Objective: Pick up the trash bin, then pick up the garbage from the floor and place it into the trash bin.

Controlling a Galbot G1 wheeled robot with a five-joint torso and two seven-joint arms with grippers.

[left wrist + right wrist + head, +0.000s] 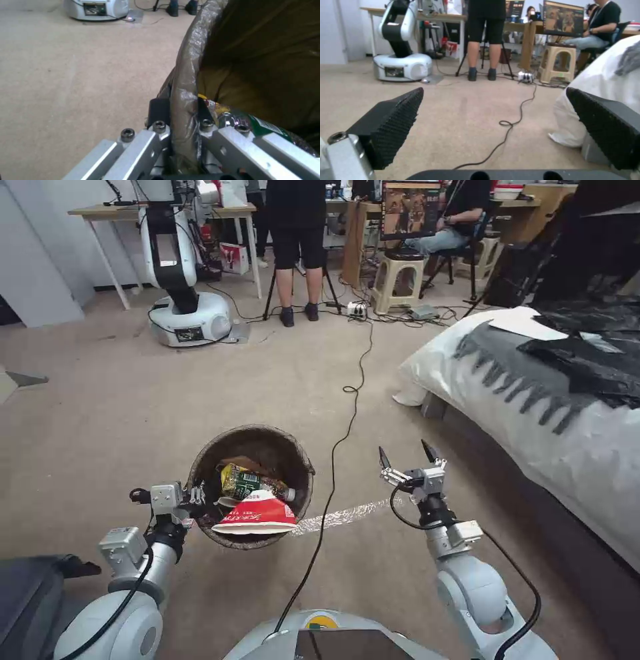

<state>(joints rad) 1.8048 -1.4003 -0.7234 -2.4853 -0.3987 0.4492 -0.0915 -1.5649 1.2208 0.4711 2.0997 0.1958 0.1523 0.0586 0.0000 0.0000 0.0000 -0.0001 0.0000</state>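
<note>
Head view: left gripper (197, 495) pinches the trash bin (251, 485) rim at its 9 o'clock; the garbage (256, 505) sits inside. Right gripper (406, 455) hangs spread at the bin's 3 o'clock, well apart.

Left wrist: fingers (159, 109) straddle the bagged rim (tight clamp).

Right wrist: pads (395, 119) wide apart, nothing between.

Open carpet ahead, bed crowding the right

Bare floor (120, 427) is lying open ahead and to the left; a black cable (347, 420) is trailing across it beside the trash bin (293, 450), while the bed (533, 433) is walling off the right side next to the spread-fingered right gripper (408, 455).
</note>
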